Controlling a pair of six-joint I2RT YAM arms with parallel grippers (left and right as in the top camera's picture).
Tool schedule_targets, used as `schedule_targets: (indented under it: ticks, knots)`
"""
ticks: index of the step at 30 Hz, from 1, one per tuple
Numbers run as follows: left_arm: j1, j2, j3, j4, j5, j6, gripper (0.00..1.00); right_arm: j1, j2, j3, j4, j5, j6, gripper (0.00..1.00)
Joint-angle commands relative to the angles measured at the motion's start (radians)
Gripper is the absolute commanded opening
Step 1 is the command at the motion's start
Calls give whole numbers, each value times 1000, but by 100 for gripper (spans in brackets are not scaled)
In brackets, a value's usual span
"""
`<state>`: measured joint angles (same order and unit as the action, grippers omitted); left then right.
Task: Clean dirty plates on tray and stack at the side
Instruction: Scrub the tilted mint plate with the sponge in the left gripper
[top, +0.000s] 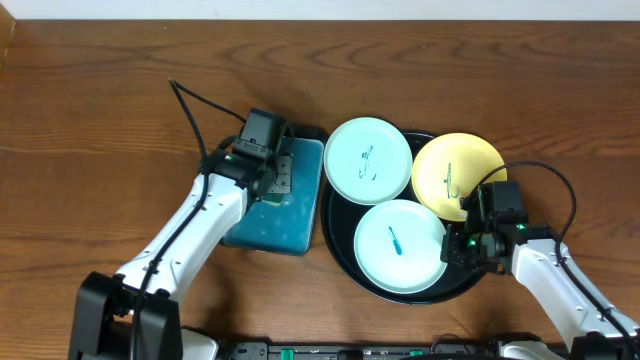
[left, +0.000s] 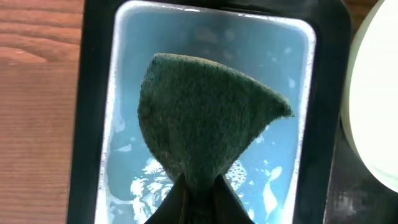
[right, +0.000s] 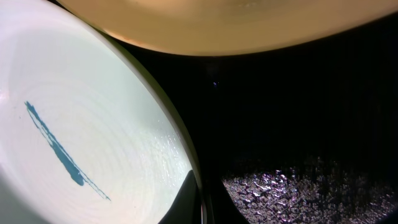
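The round black tray (top: 340, 255) holds three plates. One mint-blue plate (top: 368, 160) with a small scribble lies at its upper left, overlapping the rim. The yellow plate (top: 458, 175) with a scribble lies at the upper right. The front mint-blue plate (top: 400, 245) carries a blue ink streak (right: 59, 155). My right gripper (top: 452, 250) is shut on that plate's right rim (right: 198, 205). My left gripper (top: 272, 165) is shut on a dark green sponge (left: 205, 118) and holds it over the rectangular teal tray (left: 124, 93).
The teal tray (top: 268, 232) with soapy water stands left of the black tray. The yellow plate's edge (right: 217, 31) hangs over the black tray floor (right: 298, 112) in the right wrist view. Bare wood table lies all round.
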<state>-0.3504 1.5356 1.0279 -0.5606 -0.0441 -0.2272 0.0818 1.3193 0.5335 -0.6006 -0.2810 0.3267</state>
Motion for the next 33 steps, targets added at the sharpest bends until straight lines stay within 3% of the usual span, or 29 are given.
schedule_targets:
  ticks: [1,7,15,18,25,33]
  knots:
    - [-3,-3,5,0,-51,17,7,11,3,-1,7,0,17,1]
    - [-6,-4,9,-5,-28,39,7,12,3,-1,7,0,17,1]
    - [-75,-4,133,-136,-12,100,7,11,3,-1,7,0,17,1]
    - [-123,-4,179,-136,70,103,7,12,3,-1,7,0,17,1]
    - [-287,18,186,-34,243,23,8,11,3,-1,7,0,17,1]
    - [-477,131,186,27,246,-49,7,11,3,-1,8,0,17,1]
